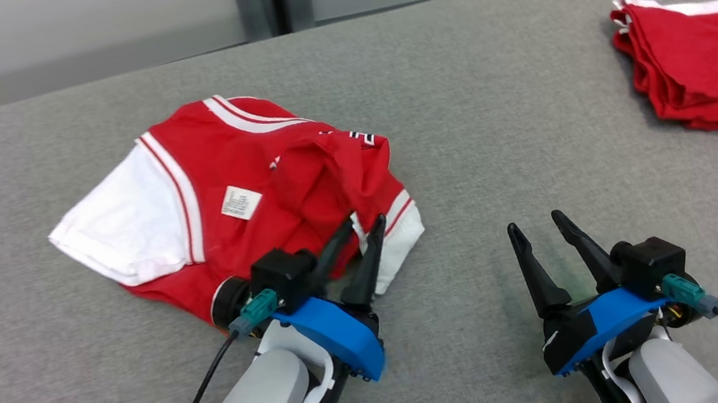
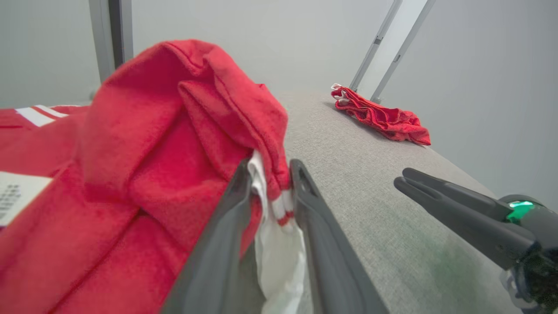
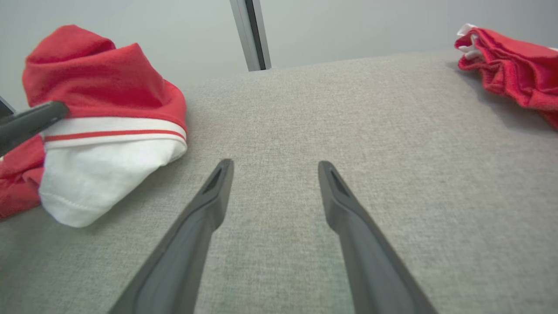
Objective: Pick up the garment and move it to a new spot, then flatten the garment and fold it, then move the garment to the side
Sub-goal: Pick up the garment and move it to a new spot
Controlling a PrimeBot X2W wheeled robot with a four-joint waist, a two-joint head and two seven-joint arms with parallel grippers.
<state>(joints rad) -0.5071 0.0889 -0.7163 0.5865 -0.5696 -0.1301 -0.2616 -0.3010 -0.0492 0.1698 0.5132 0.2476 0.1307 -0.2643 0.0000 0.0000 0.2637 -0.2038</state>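
Garment (image 1: 288, 190), long axis left-right

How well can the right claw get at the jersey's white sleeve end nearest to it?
Probably yes: only bare table lies between the open right claw and the sleeve end, though the left claw straddles that corner.

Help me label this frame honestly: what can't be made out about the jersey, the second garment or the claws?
- label on the jersey: print too small in head view; blurred and edge-cut in left wrist view.
- left claw: cloth lies between its jaws; whether it pinches is unclear.
- folded red garment: cut off by head view's right edge.
- jersey's near hem: hidden behind the left claw in head view.
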